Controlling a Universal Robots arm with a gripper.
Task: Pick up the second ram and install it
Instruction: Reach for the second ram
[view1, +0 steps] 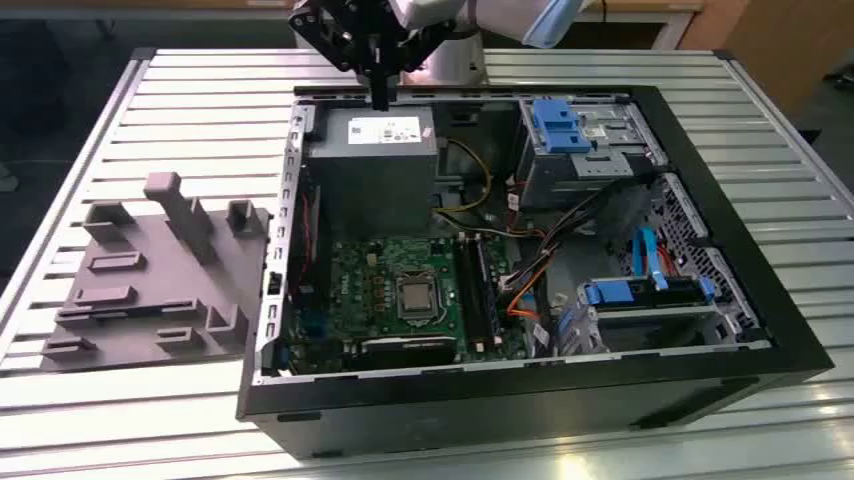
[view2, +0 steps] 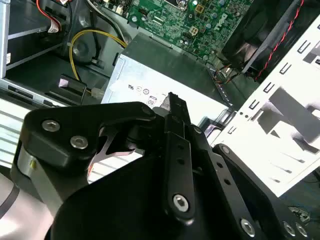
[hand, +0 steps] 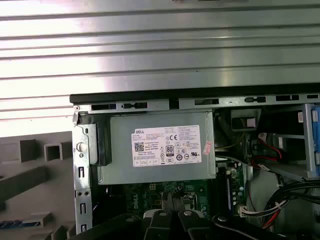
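Note:
My gripper (view1: 380, 97) hangs shut and empty over the far edge of the open computer case (view1: 747, 300), above the grey power supply (view1: 371, 150). In the first wrist view the shut gripper (hand: 171, 201) points at the power supply (hand: 160, 150) and the green motherboard (hand: 135, 192). A thin blue-green strip (hand: 19, 223), which looks like the second ram, lies in a recess of the grey moulded tray (hand: 30, 182), well off to the side of the gripper. The black memory slots (view1: 474, 290) sit on the motherboard (view1: 374, 285), to the exterior view's right of the processor socket.
The case stands on a slatted metal table (view1: 200, 110). The grey tray (view1: 147, 290) with raised blocks lies at the exterior view's left of the case. Blue drive brackets (view1: 558, 125) and loose cables (view1: 527, 285) fill the case's right side.

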